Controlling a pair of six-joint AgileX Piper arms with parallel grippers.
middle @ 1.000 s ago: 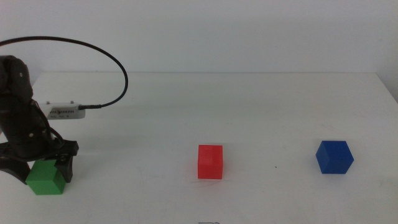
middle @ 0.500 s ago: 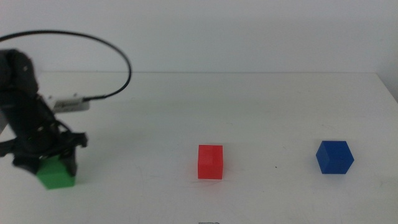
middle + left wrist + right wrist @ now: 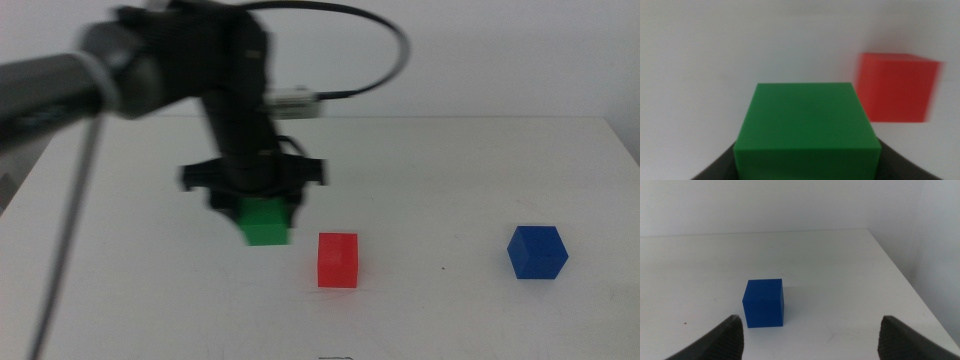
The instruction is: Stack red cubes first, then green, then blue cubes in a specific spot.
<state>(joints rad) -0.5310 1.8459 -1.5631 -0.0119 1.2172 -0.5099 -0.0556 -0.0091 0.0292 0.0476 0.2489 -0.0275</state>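
1. The green (image 3: 267, 222) cube is gripped in the left end effector (image 3: 256, 200) and carried above the desk (image 3: 450, 170); no stack is yet built.
2. The red cube (image 3: 338, 259) is seen alone on the desk, just beside and below that end effector, with nothing placed on it.
3. The blue cube (image 3: 763, 303) is left untouched, ahead of the spread-open right end effector (image 3: 810, 335).
4. Both placements are judged outstanding.

We are looking at a plain white matte tabletop (image 3: 450, 170). A small solid bright red cube (image 3: 338, 260) is sitting directly on it near the middle front. A small solid dark blue cube (image 3: 537, 251) is resting well apart, toward the right side.
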